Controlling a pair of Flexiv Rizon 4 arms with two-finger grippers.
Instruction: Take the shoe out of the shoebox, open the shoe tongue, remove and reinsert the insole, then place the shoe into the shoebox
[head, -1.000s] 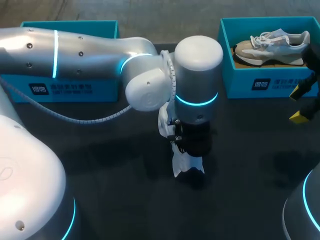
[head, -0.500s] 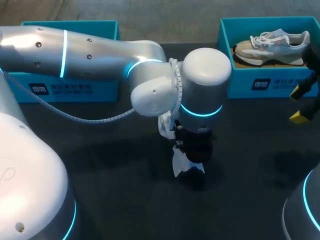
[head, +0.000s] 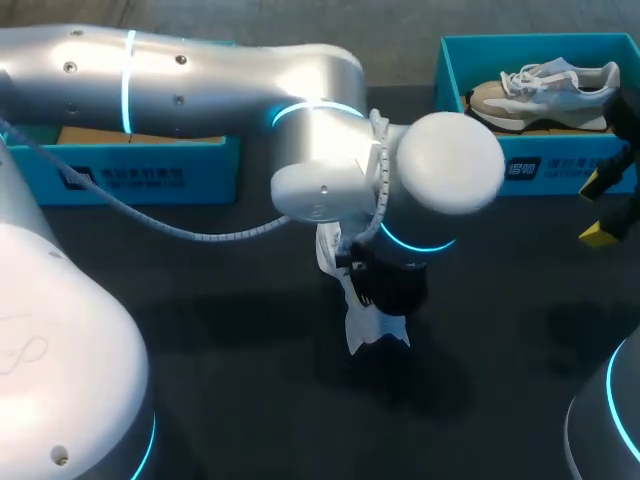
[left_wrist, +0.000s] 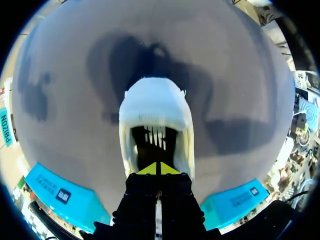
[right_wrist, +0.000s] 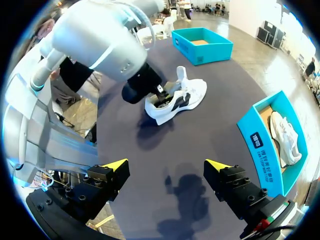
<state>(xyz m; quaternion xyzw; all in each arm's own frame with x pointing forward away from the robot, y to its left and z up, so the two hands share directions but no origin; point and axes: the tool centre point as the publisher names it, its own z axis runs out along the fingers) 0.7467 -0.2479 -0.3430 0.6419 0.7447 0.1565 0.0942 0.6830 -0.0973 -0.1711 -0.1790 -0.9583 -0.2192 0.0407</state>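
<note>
print shows on the two teal shoeboxes and on a teal sign off to one side, and only the sign's large letters can more or less be made out. each box carries a dark label with a white logo and small white characters on its long outer wall. seen from the right gripper, the near label is on the shoebox just ahead and off to one side, and the far label is on the other shoebox well ahead. behind the left gripper, one such label lies to either side.

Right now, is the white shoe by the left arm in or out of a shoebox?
Out: the white shoe is held by the left gripper over the dark table, apart from both teal shoeboxes.
</note>
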